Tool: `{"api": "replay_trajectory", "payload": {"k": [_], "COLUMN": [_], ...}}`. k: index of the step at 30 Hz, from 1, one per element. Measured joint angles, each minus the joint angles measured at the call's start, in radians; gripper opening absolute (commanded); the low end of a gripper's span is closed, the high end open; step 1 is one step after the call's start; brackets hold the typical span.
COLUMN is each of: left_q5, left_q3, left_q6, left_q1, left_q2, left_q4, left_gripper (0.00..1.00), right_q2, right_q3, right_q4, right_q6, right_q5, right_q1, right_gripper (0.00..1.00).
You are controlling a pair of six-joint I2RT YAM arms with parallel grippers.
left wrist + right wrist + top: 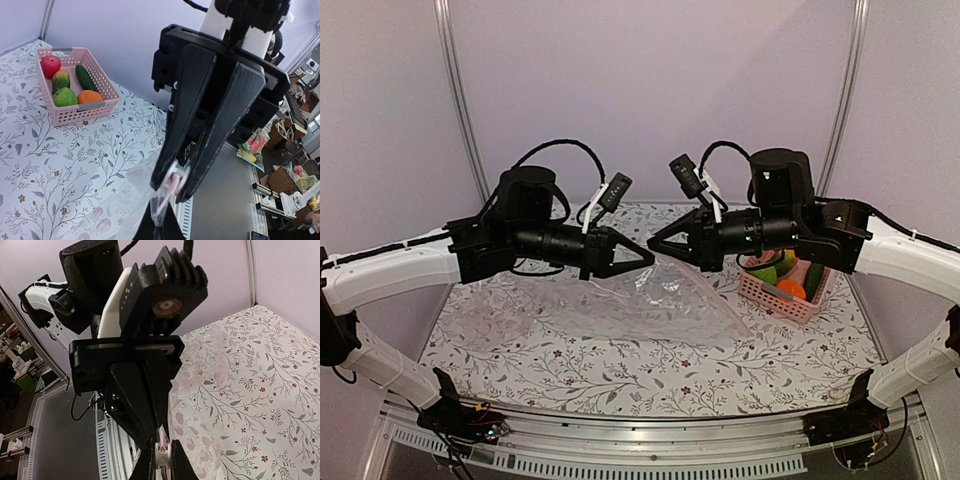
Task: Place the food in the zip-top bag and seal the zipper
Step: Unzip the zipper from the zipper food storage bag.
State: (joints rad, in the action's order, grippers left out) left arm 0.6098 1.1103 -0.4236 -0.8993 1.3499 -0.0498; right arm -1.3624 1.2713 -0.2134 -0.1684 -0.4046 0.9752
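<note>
The see-through zip-top bag (660,300) lies empty on the flowered table, with its right edge lifted between the two grippers. My left gripper (648,258) is shut on that edge; in the left wrist view (159,221) the film (125,200) runs into it. My right gripper (162,460) faces it and is shut on a white-pink piece of the zipper (162,452), which also shows in the left wrist view (172,182). The red apple (50,65), mango (61,79), cucumber (86,79), green apple (65,97) and orange (90,96) lie in the basket.
The pink slatted basket (772,295) stands at the table's right side, under my right arm. The two grippers meet tip to tip above the table's middle. A metal rail (650,425) runs along the near edge. Purple walls close the back.
</note>
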Motion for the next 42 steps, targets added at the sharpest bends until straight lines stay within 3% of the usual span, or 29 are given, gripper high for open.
{"api": "replay_trajectory", "payload": {"k": [42], "left_q5": [-0.013], "left_q3": [-0.047], "left_q6": [-0.023], "left_q1": [0.047], "left_q2": [-0.072], "left_q4": [0.033], "left_gripper": [0.0], "right_q2": [0.0], "right_q3": [-0.009], "right_q4": [0.015], "right_q6": [0.0], "right_q5": [0.002], "right_q1": [0.006], "right_gripper": [0.0]}}
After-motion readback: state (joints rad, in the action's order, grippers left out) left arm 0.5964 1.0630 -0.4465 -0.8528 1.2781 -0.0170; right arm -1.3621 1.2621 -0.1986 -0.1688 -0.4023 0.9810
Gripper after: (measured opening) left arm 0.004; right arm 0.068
